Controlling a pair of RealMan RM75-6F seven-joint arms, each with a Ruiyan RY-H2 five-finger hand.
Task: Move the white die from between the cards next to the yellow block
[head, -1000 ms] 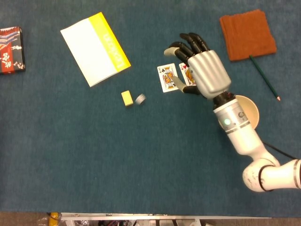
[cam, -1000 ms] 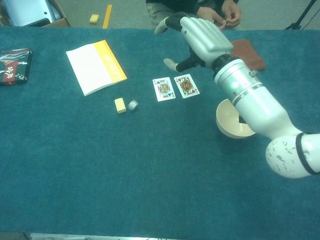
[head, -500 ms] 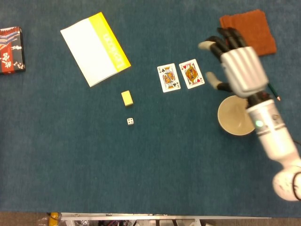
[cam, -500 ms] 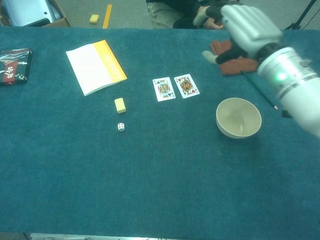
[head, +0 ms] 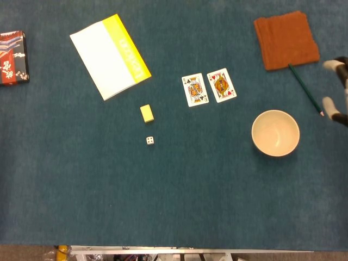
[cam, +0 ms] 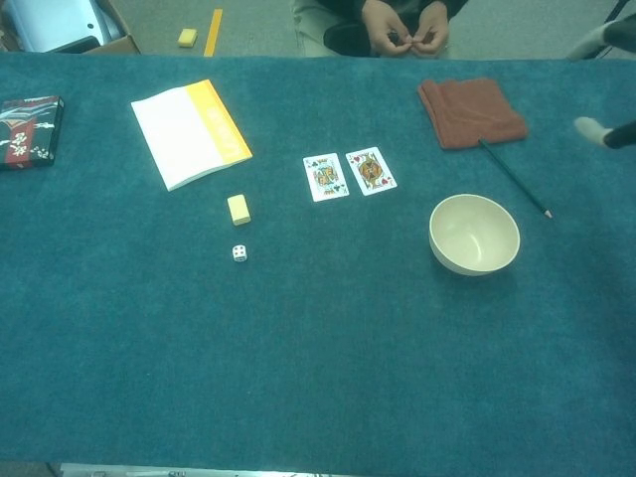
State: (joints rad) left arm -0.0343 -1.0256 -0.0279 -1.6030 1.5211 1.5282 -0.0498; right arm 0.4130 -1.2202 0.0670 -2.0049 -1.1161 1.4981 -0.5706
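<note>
The white die [head: 150, 140] [cam: 239, 252] lies on the blue table cover just in front of the yellow block [head: 146, 113] [cam: 238, 209], a short gap apart. Two face cards [head: 194, 89] [head: 221, 85] [cam: 325, 177] [cam: 370, 170] lie side by side to the right, with nothing between them. Only the fingertips of my right hand [head: 338, 89] [cam: 606, 129] show at the right edge, spread apart and holding nothing, far from the die. My left hand is out of sight.
A white and yellow booklet [head: 109, 54] lies at the back left, a black box [head: 12, 57] at the far left. A cream bowl [head: 275, 133], a green pencil [head: 304, 89] and a brown cloth [head: 285, 39] sit on the right. A person's hands [cam: 402, 25] wait beyond the far edge.
My right hand drew away from the cards to the right edge and mostly left the view. The die, blurred beside the block a second ago, has lain still in front of it since.
</note>
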